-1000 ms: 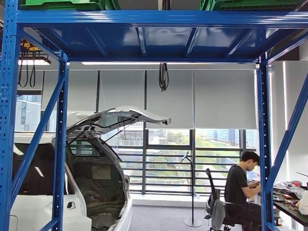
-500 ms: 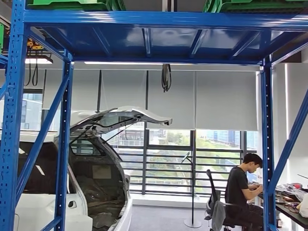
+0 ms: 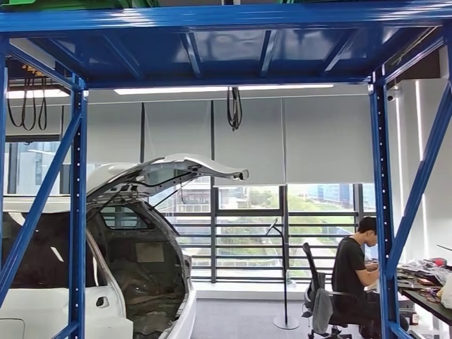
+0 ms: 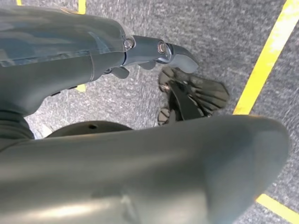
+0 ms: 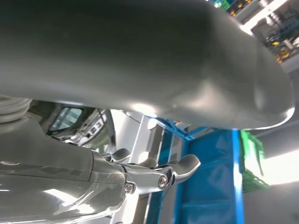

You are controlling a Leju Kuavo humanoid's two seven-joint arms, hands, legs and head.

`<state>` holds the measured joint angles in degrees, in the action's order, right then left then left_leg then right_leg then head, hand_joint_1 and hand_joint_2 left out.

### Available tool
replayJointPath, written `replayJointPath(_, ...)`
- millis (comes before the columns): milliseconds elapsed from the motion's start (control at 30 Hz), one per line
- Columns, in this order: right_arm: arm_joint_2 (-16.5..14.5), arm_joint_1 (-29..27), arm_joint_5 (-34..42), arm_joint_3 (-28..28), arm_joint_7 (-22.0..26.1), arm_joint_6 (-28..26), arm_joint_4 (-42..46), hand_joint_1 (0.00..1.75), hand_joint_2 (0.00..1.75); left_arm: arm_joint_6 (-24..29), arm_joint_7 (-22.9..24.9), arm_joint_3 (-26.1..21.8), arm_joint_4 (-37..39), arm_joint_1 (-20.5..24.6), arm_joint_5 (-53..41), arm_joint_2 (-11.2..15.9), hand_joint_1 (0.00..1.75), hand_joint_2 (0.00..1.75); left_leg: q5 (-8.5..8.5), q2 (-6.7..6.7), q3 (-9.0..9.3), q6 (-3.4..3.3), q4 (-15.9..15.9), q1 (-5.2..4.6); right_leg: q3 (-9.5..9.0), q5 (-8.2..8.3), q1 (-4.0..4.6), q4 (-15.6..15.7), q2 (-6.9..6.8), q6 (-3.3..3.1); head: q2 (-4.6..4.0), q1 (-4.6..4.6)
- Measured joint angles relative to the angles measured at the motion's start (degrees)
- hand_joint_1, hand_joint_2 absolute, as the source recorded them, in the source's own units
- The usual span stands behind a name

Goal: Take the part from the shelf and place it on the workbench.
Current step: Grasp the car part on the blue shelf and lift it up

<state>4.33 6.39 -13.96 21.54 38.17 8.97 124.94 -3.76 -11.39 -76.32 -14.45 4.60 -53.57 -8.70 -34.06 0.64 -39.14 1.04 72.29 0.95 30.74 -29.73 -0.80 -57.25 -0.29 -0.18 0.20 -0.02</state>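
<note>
The blue steel shelf frame (image 3: 224, 42) crosses the head view; its upper deck is seen from below and cut off at the top edge. The part itself cannot be made out in any view. Two blue front uprights (image 3: 78, 212) stand visible. Behind them: one white car body with raised tailgate (image 3: 133, 233) and one seated person (image 3: 354, 279) at a cluttered desk (image 3: 426, 282), cut off at the right edge. The left hand (image 4: 155, 51) hangs over grey floor with yellow lines (image 4: 267, 56), fingers apart, holding nothing. The right hand (image 5: 159, 175) is spread and empty beside blue shelf steel.

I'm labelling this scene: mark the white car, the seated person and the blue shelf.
white car (image 3: 106, 326), head view, rear side panel.
seated person (image 3: 347, 270), head view, black shirt.
blue shelf (image 3: 378, 198), head view, right upright.
</note>
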Motion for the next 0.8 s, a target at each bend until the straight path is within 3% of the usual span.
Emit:
replayJointPath(67,-0.28,-0.59,0.7,-0.87,-0.41,-0.52,-0.18,0.0,0.0,0.0,-0.04,0.0,0.0,-0.01,-0.13,0.0,0.0,0.0,4.63,-0.13,2.68,-0.36,-7.07,-0.03,-0.89,-0.65,0.0,0.01,0.0,0.3,0.0,-0.01)
replayJointPath(100,-0.43,-0.84,1.14,-1.52,-0.51,-0.58,-0.35,0.0,0.0,0.0,-0.1,0.0,0.0,0.01,-0.2,0.0,0.0,0.0,6.01,-0.19,4.02,-0.6,-10.27,-0.12,-1.17,-0.98,0.07,-0.05,0.02,0.58,0.0,0.0)
replayJointPath(167,-0.74,-1.47,1.89,-3.0,-0.7,-0.3,-0.75,0.0,0.0,0.0,-0.25,0.0,0.01,0.08,-0.33,-0.01,0.0,0.0,6.2,-0.2,5.13,-1.06,-12.93,-0.37,-1.23,-1.3,0.2,-0.06,0.01,1.24,0.0,0.02)
replayJointPath(300,-1.42,-2.47,2.51,-6.2,-0.74,0.53,-1.77,0.0,0.0,0.0,-0.39,-0.02,0.01,-0.06,-0.42,0.0,0.0,0.0,5.96,-0.07,5.57,-2.12,-13.76,-0.21,-0.75,-2.62,0.06,-1.42,0.02,2.57,0.0,0.04)
replayJointPath(333,-1.54,-2.64,2.55,-6.93,-0.66,0.61,-2.05,0.0,0.0,-0.01,-0.4,-0.02,0.01,-0.01,-0.43,0.0,0.0,0.0,5.92,-0.08,5.76,-2.4,-13.91,-0.1,0.42,-3.93,0.02,-3.89,0.05,2.82,0.0,0.04)
replayJointPath(400,-1.75,-3.15,2.55,-8.14,-0.47,0.69,-2.73,0.0,0.0,-0.02,-0.41,-0.02,0.02,0.09,-0.44,0.0,0.0,0.0,5.68,-0.08,5.97,-2.81,-13.93,-0.18,4.61,-6.97,-0.01,-11.63,0.08,3.13,0.0,0.03)
replayJointPath(433,-1.83,-3.48,2.55,-8.65,-0.4,0.73,-3.08,0.0,0.0,-0.02,-0.41,-0.02,0.02,0.09,-0.44,0.0,0.0,0.0,5.54,-0.06,6.11,-2.93,-13.93,-0.25,6.66,-7.71,-0.03,-14.94,0.07,3.2,0.0,0.02)
replayJointPath(467,-1.92,-3.78,2.55,-9.09,-0.35,0.8,-3.37,0.0,0.0,-0.02,-0.42,-0.02,0.02,0.06,-0.44,0.0,0.0,0.0,5.37,-0.03,6.31,-3.01,-13.92,-0.33,7.96,-7.42,-0.02,-16.53,0.08,3.2,0.0,0.02)
replayJointPath(500,-2.01,-4.02,2.55,-9.51,-0.33,0.93,-3.57,0.0,0.0,-0.02,-0.42,-0.02,0.02,0.03,-0.44,0.0,0.0,0.0,5.16,0.03,6.61,-3.03,-13.92,-0.4,8.11,-5.88,0.0,-15.7,0.08,3.12,0.0,0.02)
replayJointPath(567,-2.24,-4.33,2.57,-10.25,-0.29,1.24,-3.74,0.0,0.0,-0.02,-0.5,-0.02,0.02,-0.01,-0.45,-0.01,0.0,0.0,4.64,0.21,7.42,-2.94,-13.93,-0.53,5.7,-0.96,0.2,-8.68,0.16,2.53,0.0,0.03)
replayJointPath(633,-2.54,-4.54,2.64,-10.87,-0.23,1.68,-3.84,0.0,0.0,-0.02,-0.67,-0.02,0.07,0.12,-0.52,-0.05,0.0,0.0,4.19,0.33,7.8,-2.56,-13.9,-0.67,3.33,1.79,0.62,-2.56,0.29,1.62,0.02,0.02)
replayJointPath(700,-2.83,-4.75,2.68,-11.39,-0.15,2.22,-3.92,0.0,0.0,-0.04,-0.79,-0.02,0.11,0.16,-0.65,-0.11,0.0,0.0,4.02,0.34,7.73,-2.0,-14.05,-0.59,2.82,1.61,0.95,-1.1,0.41,1.02,0.04,-0.01)
replayJointPath(800,-3.02,-4.93,2.67,-11.82,-0.1,2.58,-3.94,0.0,0.0,-0.09,-0.82,-0.02,0.11,0.08,-0.78,-0.15,0.0,0.0,4.0,0.3,7.89,-1.51,-14.43,-0.43,2.74,1.44,1.07,-0.85,0.53,0.7,0.02,-0.02)
